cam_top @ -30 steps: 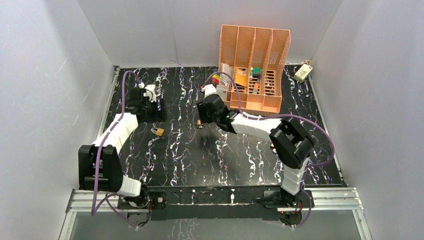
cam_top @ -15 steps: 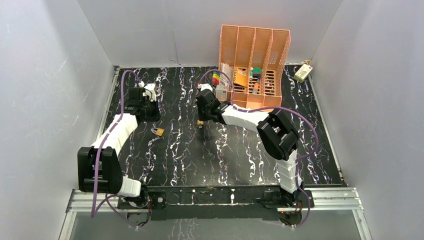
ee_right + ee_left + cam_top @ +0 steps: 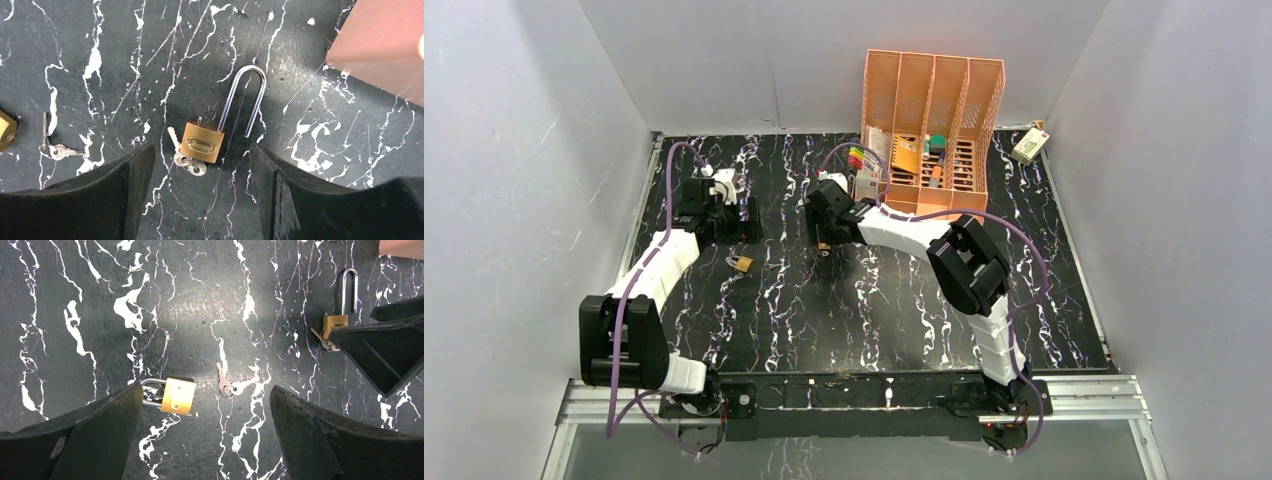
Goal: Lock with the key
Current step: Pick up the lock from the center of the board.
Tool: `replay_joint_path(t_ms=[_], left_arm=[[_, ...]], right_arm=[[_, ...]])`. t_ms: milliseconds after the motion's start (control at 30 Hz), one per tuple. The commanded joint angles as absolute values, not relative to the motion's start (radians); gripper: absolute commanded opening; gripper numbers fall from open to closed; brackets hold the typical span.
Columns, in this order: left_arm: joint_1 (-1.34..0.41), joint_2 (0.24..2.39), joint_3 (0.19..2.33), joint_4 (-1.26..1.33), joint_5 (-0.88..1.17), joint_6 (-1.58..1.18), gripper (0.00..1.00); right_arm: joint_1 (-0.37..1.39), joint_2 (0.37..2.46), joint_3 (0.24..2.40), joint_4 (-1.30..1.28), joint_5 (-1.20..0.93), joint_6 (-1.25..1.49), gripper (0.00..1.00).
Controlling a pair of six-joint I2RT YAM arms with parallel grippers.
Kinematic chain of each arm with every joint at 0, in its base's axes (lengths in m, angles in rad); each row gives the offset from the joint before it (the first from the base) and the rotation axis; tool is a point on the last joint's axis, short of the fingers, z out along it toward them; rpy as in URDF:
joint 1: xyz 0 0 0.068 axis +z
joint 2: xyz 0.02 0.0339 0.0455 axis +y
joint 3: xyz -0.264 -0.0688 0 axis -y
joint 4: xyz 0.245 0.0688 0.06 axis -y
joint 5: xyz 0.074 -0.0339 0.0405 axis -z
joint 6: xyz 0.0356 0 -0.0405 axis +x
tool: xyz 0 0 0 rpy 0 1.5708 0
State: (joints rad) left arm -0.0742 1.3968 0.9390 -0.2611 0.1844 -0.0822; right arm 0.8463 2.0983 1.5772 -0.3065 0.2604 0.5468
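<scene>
A brass padlock (image 3: 202, 142) with a long shackle lies flat on the black marbled table, the shackle's free leg outside the body. A key ring (image 3: 188, 163) lies at its base. My right gripper (image 3: 200, 200) is open and hovers over it, the padlock just beyond the fingertips; the top view shows this padlock (image 3: 823, 246) under that gripper (image 3: 822, 222). A smaller brass padlock (image 3: 178, 395) and a loose pair of keys (image 3: 227, 385) lie under my open left gripper (image 3: 205, 440), which stands at the back left in the top view (image 3: 739, 220).
An orange desk organizer (image 3: 929, 130) holding small items stands at the back, close to the right gripper; its corner shows in the right wrist view (image 3: 385, 40). A white box (image 3: 1030, 146) sits at the back right. Grey walls enclose the table.
My right gripper has moved down, over the long-shackle padlock. The left arm has barely shifted. Both padlocks lie where they were.
</scene>
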Motion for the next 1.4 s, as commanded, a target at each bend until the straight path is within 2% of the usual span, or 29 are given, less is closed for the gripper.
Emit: replay_joint_path(t_ms=[0,333,700,833,1100,1167,1267,1367], left_arm=[[-0.074,1.345,0.929,-0.255,0.190,-0.075,0.98],[-0.074,1.336,0.910,-0.249,0.198,-0.069,0.98],[-0.074,1.338,0.897,-0.238,0.202,-0.068,0.97],[-0.073,1.335,0.891,-0.234,0.196,-0.066,0.97],[-0.072,1.339,0.889,-0.227,0.199,-0.066,0.96],[-0.072,1.339,0.890,-0.229,0.199,-0.066,0.96],[-0.072,1.337,0.890,-0.229,0.199,-0.066,0.96],[-0.072,1.336,0.889,-0.229,0.201,-0.067,0.96]], right_arm=[[0.851,2.135,1.642,-0.361,0.276,0.592,0.75],[0.854,2.222,1.713,-0.441,0.285,0.639,0.61],[0.890,2.320,1.875,-0.655,0.425,0.676,0.53],[0.899,2.307,1.841,-0.658,0.436,0.699,0.49],[0.918,2.301,1.824,-0.664,0.433,0.713,0.47],[0.922,2.303,1.824,-0.664,0.430,0.715,0.42],[0.923,2.301,1.822,-0.663,0.417,0.714,0.28],[0.923,2.288,1.806,-0.645,0.386,0.698,0.19]])
